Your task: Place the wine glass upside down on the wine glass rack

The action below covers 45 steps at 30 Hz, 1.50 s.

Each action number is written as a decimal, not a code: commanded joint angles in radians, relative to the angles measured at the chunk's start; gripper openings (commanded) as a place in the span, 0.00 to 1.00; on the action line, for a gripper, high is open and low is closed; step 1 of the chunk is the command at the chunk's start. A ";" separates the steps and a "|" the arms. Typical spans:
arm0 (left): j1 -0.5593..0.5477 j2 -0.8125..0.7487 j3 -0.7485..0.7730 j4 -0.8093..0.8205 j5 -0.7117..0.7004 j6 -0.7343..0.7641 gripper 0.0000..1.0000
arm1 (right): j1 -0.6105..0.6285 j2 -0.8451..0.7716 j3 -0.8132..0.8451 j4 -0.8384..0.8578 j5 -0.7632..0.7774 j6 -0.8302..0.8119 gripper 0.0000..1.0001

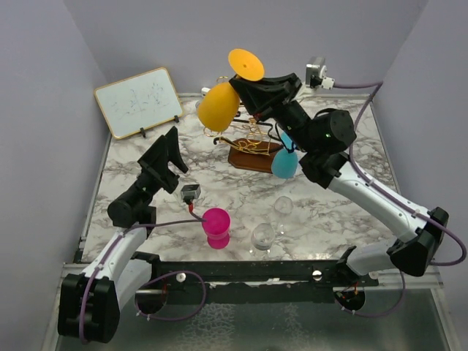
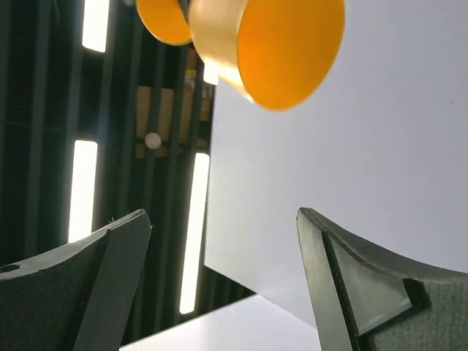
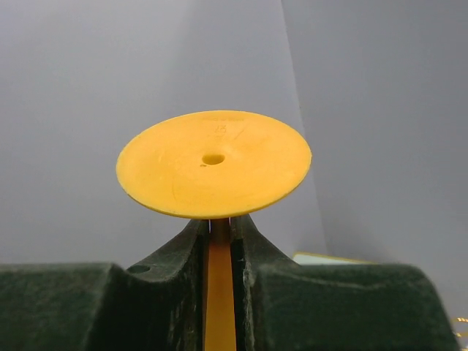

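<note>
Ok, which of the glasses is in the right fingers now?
The orange wine glass, inverted with its stem pinched in the right fingers. The blue glass is at the rack; the pink glass and two clear ones stand on the table.

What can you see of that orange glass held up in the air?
The glass is opaque orange, plastic by its look: a rounded bowl, a thin stem, a flat round foot with a dimple at its centre. It is upside down and tilted, foot uppermost. The right claw pinches its stem. The bowl hangs above the rack; contact is unclear.
</note>
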 commanded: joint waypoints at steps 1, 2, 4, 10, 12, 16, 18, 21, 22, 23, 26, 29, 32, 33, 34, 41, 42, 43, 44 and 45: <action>-0.004 -0.074 -0.014 -0.218 -0.163 0.007 0.85 | 0.004 -0.096 -0.156 -0.108 0.023 -0.127 0.01; -0.005 -0.088 -0.003 -0.323 -0.214 -0.009 0.86 | 0.004 -0.123 -0.193 -0.125 -0.003 -0.138 0.01; -0.006 -0.112 0.039 -0.479 -0.337 -0.090 0.87 | 0.004 -0.163 -0.230 -0.218 -0.017 -0.138 0.01; -0.003 -0.060 0.394 -1.207 -0.657 -0.532 0.92 | 0.004 -0.233 -0.291 -0.437 -0.013 -0.108 0.01; -0.003 -0.042 0.474 -1.372 -0.658 -0.655 0.94 | 0.004 -0.241 -0.308 -0.453 -0.019 -0.092 0.01; -0.003 0.037 0.667 -1.704 -0.579 -0.889 0.94 | 0.006 -0.255 -0.391 -0.359 -0.030 -0.095 0.01; -0.003 0.090 0.775 -1.835 -0.545 -0.995 0.94 | 0.005 -0.254 -0.427 -0.307 -0.019 -0.109 0.01; -0.003 0.208 0.966 -2.049 -0.461 -1.112 0.94 | 0.006 -0.241 -0.473 -0.258 -0.014 -0.146 0.01; -0.002 0.256 1.046 -2.123 -0.432 -1.145 0.93 | 0.005 -0.236 -0.493 -0.240 -0.020 -0.155 0.01; -0.003 0.307 1.109 -2.189 -0.401 -1.174 0.91 | 0.005 -0.236 -0.514 -0.214 -0.024 -0.167 0.01; -0.003 0.419 1.237 -2.301 -0.283 -1.259 0.90 | 0.005 -0.240 -0.595 -0.084 -0.011 -0.195 0.01; -0.003 0.494 1.275 -2.329 -0.186 -1.318 0.87 | 0.006 -0.225 -0.631 -0.016 0.023 -0.215 0.01; -0.004 0.553 1.289 -2.340 -0.129 -1.349 0.81 | 0.006 -0.201 -0.659 0.046 0.057 -0.226 0.01; -0.004 0.560 1.289 -2.341 -0.118 -1.352 0.80 | 0.007 -0.193 -0.668 0.066 0.072 -0.230 0.01; -0.004 0.568 1.288 -2.335 -0.116 -1.360 0.80 | 0.007 -0.184 -0.677 0.085 0.092 -0.235 0.01; -0.005 0.537 1.266 -2.218 -0.168 -1.413 0.80 | 0.021 -0.120 -0.698 0.143 0.249 -0.261 0.01; -0.005 0.526 1.254 -2.192 -0.193 -1.420 0.80 | 0.029 -0.110 -0.689 0.126 0.283 -0.275 0.01; -0.005 0.516 1.242 -2.164 -0.214 -1.424 0.81 | 0.039 -0.099 -0.675 0.100 0.329 -0.281 0.01; -0.005 0.505 1.230 -2.139 -0.233 -1.427 0.81 | 0.048 -0.088 -0.663 0.086 0.354 -0.290 0.01; -0.005 0.503 1.221 -2.121 -0.251 -1.433 0.80 | 0.054 -0.081 -0.661 0.089 0.355 -0.300 0.01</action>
